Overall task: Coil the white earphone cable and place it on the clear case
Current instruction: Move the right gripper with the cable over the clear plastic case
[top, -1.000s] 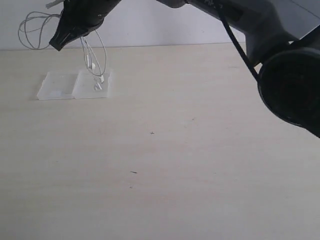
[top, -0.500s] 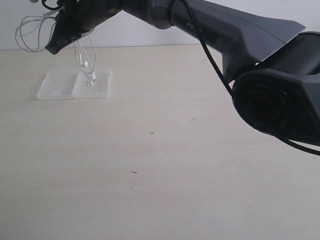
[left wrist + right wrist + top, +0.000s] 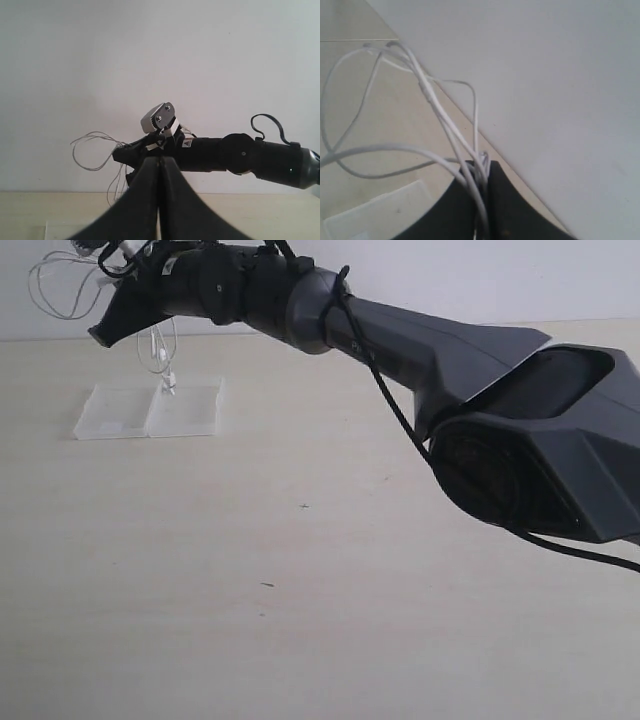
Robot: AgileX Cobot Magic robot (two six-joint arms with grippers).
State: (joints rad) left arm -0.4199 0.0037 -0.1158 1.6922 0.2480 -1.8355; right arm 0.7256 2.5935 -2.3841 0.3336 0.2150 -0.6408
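The white earphone cable (image 3: 160, 352) hangs in the air at the far left, pinched in my right gripper (image 3: 103, 333), which is shut on it. Loose loops stick out past the gripper toward the wall, and two strands drop down with the earbuds (image 3: 168, 383) dangling just above the clear case (image 3: 150, 410). The case lies open and flat on the table. In the right wrist view the bundled cable (image 3: 431, 97) runs between the closed fingers (image 3: 482, 172), with the case (image 3: 380, 215) below. My left gripper (image 3: 159, 162) is shut and holds nothing; it looks at the right gripper (image 3: 119, 155) and the cable loops (image 3: 89, 135) from the side.
The long black right arm (image 3: 420, 340) stretches across the back of the beige table (image 3: 300, 540) from the right. A white wall (image 3: 450, 280) stands right behind the table's far edge. The left arm does not show in the exterior view.
The right arm has swung further left and a little back with the cable. The dangling earbuds moved from over the case's right half to near its back edge at the hinge.
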